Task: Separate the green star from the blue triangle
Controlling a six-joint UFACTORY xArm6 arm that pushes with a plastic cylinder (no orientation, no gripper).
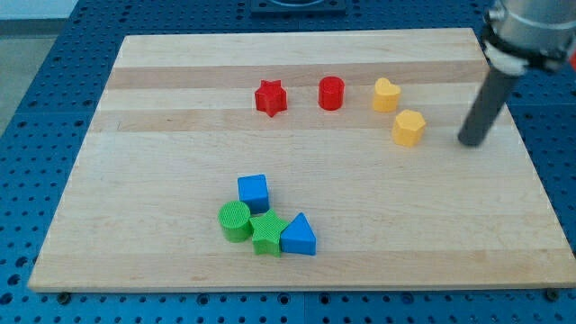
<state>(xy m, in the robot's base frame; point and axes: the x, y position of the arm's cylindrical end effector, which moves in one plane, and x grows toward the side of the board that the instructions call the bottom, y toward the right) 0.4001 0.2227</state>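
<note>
Green star: ridged green star block [266,233] near the wooden tabletop's [162,144] bottom edge, touching the blue triangular block [299,236].
Neighbours: green cylinder [235,220], blue cube [254,191] crowd it.
My tip: [469,141] bare rod holding nothing, near the right edge, well apart.
Risk: a careless push likely drags the whole cluster.

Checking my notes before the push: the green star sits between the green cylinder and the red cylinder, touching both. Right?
Not quite. The camera view shows the green star between the green cylinder and the blue triangle, touching both.
</note>
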